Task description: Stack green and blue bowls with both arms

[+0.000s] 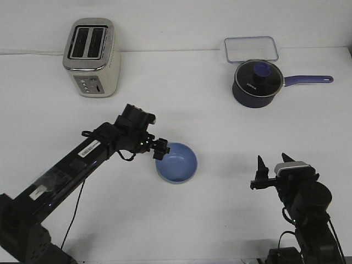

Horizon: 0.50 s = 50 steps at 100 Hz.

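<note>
The light blue bowl [177,163] sits upright on the white table near the middle. A thin pale edge shows under its near side; I cannot tell whether that is the green bowl, which shows nowhere else. My left gripper [160,149] is at the blue bowl's left rim; I cannot tell whether its fingers grip the rim. My right gripper [273,160] is open and empty, pointing nearly level, well to the right of the bowl.
A silver toaster [91,57] stands at the back left. A dark navy lidded saucepan [256,82] with a purple handle stands at the back right, with a clear lidded box [251,48] behind it.
</note>
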Motion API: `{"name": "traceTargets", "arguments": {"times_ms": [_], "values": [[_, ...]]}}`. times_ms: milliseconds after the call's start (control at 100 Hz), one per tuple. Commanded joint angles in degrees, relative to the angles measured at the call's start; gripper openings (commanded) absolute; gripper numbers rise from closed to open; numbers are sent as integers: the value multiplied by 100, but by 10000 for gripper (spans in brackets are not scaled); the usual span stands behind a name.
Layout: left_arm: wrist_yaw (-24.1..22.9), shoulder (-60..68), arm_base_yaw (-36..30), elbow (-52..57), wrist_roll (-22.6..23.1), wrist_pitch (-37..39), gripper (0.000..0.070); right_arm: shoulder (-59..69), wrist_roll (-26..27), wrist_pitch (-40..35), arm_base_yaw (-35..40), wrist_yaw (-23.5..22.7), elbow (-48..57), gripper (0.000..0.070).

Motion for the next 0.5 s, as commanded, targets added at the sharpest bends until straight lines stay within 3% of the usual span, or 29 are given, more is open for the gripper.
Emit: {"name": "traceTargets", "arguments": {"times_ms": [0, 190, 490], "values": [[-170, -323, 136, 114, 179, -7, 398, 13, 42, 50, 0, 20, 31, 495], [-1010, -1281, 780, 109, 651, -157, 397, 13, 42, 52, 0, 20, 31, 495], [-1025, -2914, 1906, -640, 671, 310, 394, 13, 42, 52, 0, 20, 31, 495]]}}
